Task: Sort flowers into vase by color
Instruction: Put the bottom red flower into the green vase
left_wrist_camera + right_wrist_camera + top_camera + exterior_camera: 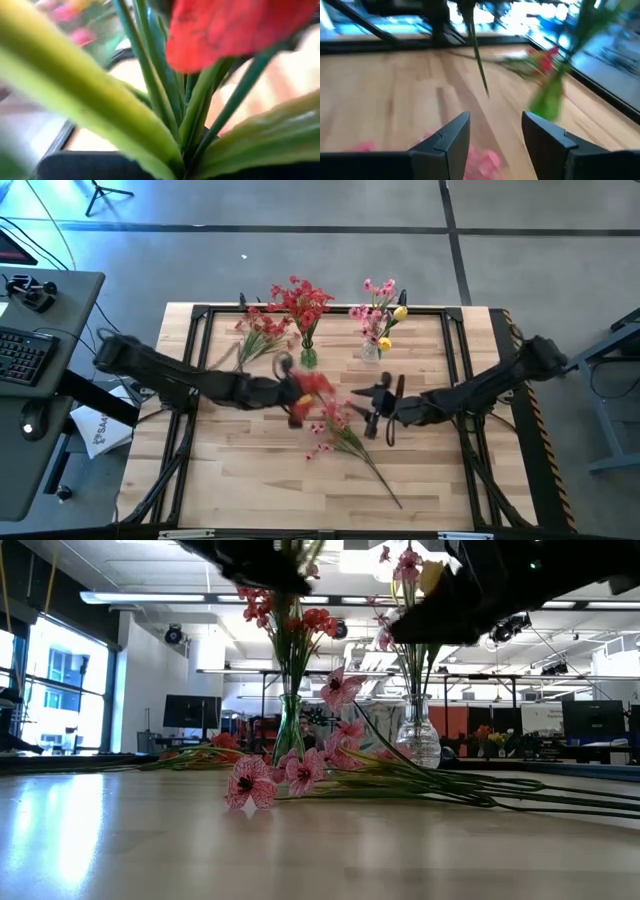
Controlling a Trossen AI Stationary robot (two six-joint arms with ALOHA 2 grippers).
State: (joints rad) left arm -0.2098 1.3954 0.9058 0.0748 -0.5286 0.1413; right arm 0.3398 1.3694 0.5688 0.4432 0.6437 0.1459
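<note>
Within left claw (296, 398): red spray (315, 384).

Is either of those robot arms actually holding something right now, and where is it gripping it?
The left gripper holds a red flower spray; the grip seems to be on its green stems, just below the bloom. The right gripper is open and empty above the table.

Overhead looks straight down; low looks level across table (150, 840); wrists close-up; both share vases (308, 357).
</note>
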